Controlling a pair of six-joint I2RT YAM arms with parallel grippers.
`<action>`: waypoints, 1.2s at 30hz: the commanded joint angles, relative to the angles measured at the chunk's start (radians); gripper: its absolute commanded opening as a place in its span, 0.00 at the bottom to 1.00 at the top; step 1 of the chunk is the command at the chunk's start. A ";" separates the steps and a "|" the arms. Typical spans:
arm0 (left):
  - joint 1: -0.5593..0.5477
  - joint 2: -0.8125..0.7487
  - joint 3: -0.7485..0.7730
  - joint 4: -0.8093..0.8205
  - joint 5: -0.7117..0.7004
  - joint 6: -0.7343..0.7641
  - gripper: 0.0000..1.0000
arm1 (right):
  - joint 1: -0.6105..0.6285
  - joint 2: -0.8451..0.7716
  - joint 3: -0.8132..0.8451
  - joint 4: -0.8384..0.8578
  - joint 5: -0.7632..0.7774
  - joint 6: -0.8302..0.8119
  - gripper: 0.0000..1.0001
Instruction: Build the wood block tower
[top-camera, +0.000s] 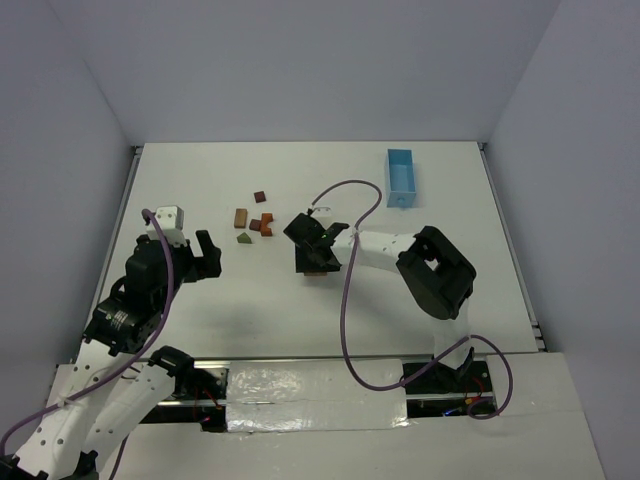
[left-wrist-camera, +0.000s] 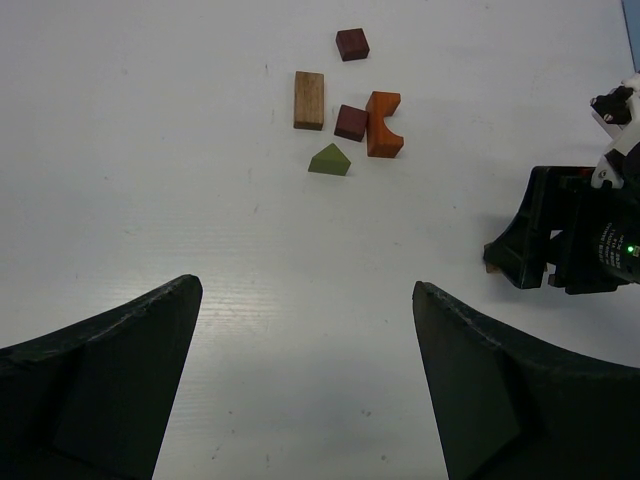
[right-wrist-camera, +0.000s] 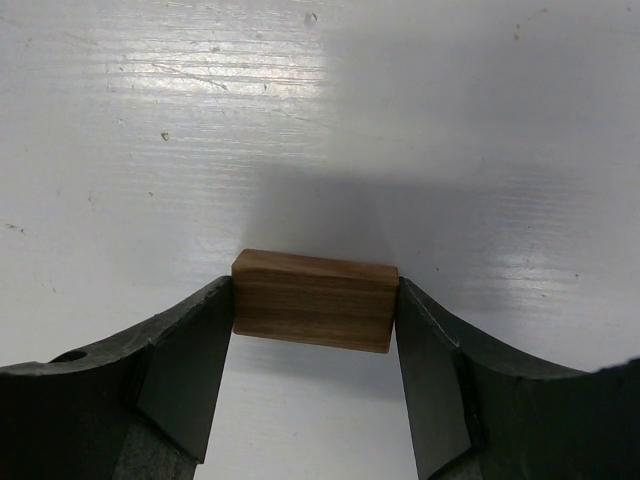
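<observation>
The tower's blocks lie loose on the white table (top-camera: 300, 320), and no stack stands. A brown rectangle (left-wrist-camera: 309, 100), two dark red squares (left-wrist-camera: 351, 44) (left-wrist-camera: 351, 122), an orange arch (left-wrist-camera: 383, 124) and an olive-green triangle (left-wrist-camera: 330, 160) cluster at the back left (top-camera: 252, 222). My right gripper (right-wrist-camera: 315, 290) is shut on another brown rectangular block (right-wrist-camera: 315, 300), gripping its two short ends, low over the table to the right of the cluster (top-camera: 318, 262). My left gripper (left-wrist-camera: 308, 300) is open and empty, in front of the cluster (top-camera: 205, 255).
A light-blue rectangular tray (top-camera: 402, 175) stands at the back right. The right arm's purple cable (top-camera: 345, 300) loops over the table's middle. In the left wrist view the right gripper (left-wrist-camera: 560, 240) shows at the right edge.
</observation>
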 joint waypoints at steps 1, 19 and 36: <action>-0.005 0.000 0.004 0.024 -0.011 0.003 1.00 | 0.014 -0.032 0.003 -0.043 0.013 0.027 0.68; -0.003 0.088 0.031 0.027 -0.003 0.008 0.99 | 0.020 -0.191 0.073 -0.136 0.031 0.008 1.00; 0.061 1.176 0.747 0.016 -0.005 -0.148 0.98 | 0.008 -0.806 -0.348 0.052 -0.124 -0.008 1.00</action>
